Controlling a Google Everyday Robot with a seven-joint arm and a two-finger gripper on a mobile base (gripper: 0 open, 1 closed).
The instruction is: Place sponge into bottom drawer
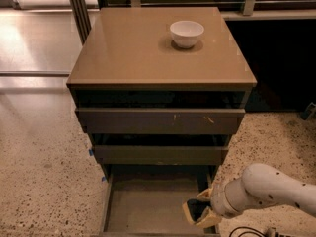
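Clamped in the tool point(197, 209): the sponge point(196, 212), showing only as a small dark block between the yellow pads. Closed on it, by the look of it, with no gap visible on either side. Hard to say which way its long axis runs, so little of it showing.

Hanging over the right front part of the bottom drawer point(143, 206), close to the right wall and near the front edge. Pulled well out, with a bare flat floor stretching away to the left and back. Cannot tell whether touching the floor or held just above it.

Nothing left to reach for, then: already in the tool, with the drawer floor directly below. Judged as the release step: straight down, then letting go. Worth watching the right wall just beside the pads; a slight shift left toward the middle of the tray would probably give a safer drop.

Reaching in from the lower right: the white arm point(271, 189), low and across the drawer's right front corner.

Above: the middle drawer point(160, 154) and top drawer point(160, 121), each standing out only a little. On the surface point(133, 48) well above: a white bowl point(186, 33), toward the back right, far from the action.
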